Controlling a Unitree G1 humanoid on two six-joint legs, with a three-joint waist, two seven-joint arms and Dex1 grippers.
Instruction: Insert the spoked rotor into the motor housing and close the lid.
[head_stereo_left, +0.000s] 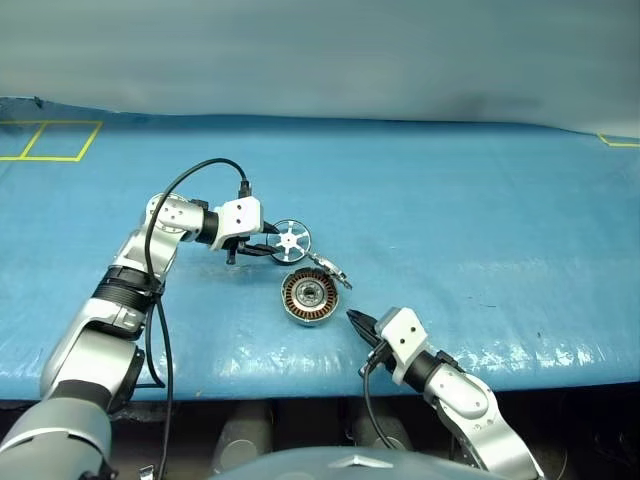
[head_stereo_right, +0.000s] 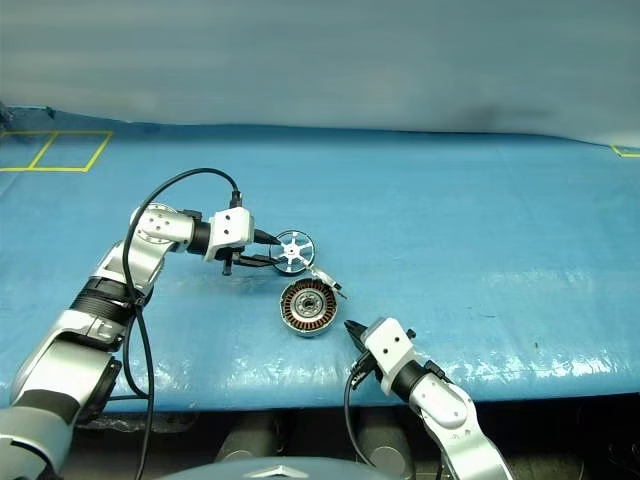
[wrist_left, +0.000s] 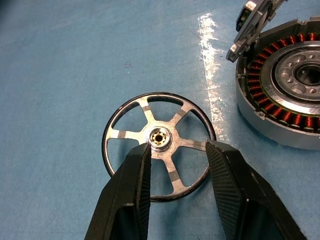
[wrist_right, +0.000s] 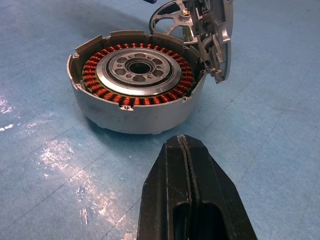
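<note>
Left wrist view: I'm seeing my left gripper (wrist_left: 176, 150), jaws apart, straddling the spoked rotor (wrist_left: 159, 145) lying on the worktop (wrist_left: 60, 75), not yet gripping it. Right gripper (wrist_right: 189, 150), jaws together, is idling below the motor housing (wrist_right: 137, 85); the lid (wrist_right: 217, 37) is standing open, so insertion and closing are remaining.

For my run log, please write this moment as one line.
left hand: open over spoked rotor | right hand: shut, near motor housing | lid: open | rotor: on blue mat

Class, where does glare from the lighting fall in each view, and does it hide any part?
Left wrist view: a bright streak on the blue table between rotor and housing, hiding neither. Right wrist view: pale patches on the table near the housing. Left eye view: sheen along the table's near edge.
</note>
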